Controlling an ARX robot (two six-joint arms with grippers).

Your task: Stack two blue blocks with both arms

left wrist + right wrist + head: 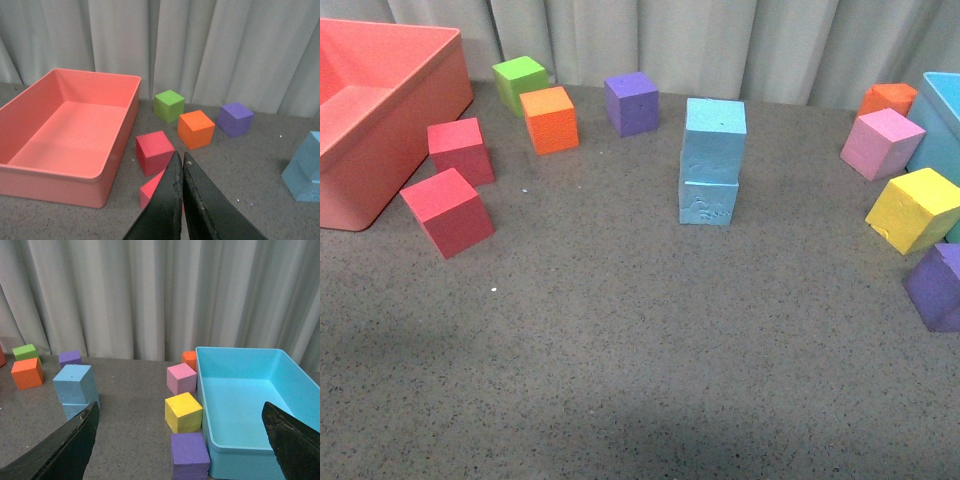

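Two blue blocks (712, 160) already stand one on the other near the middle of the bench (620, 340), the smooth cube on top and the dented one beneath it, with the upper cube sitting slightly askew so its edges do not quite line up with the lower one. Taking that stack as your landmark: the purple cube (631, 102) sits just to its left toward the curtain, the orange cube (550, 119) and green cube (520, 80) lie farther left, the red bin (380, 120) is well apart on the far left, and the pink cube (882, 142) and yellow cube (912, 208) lie to its right beside the light blue bin (250, 405). Neither arm shows in the front view, so both look clear of the stack. Your left gripper (179, 200) has its fingers pressed together on nothing; your right gripper (180, 440) has its fingers spread wide and empty. The stacking looks done, so the job now is to keep it standing: hold both arms back, avoid sweeping past the stack, and only if the overhang worries you, nudge the top cube square with a slow, light touch.
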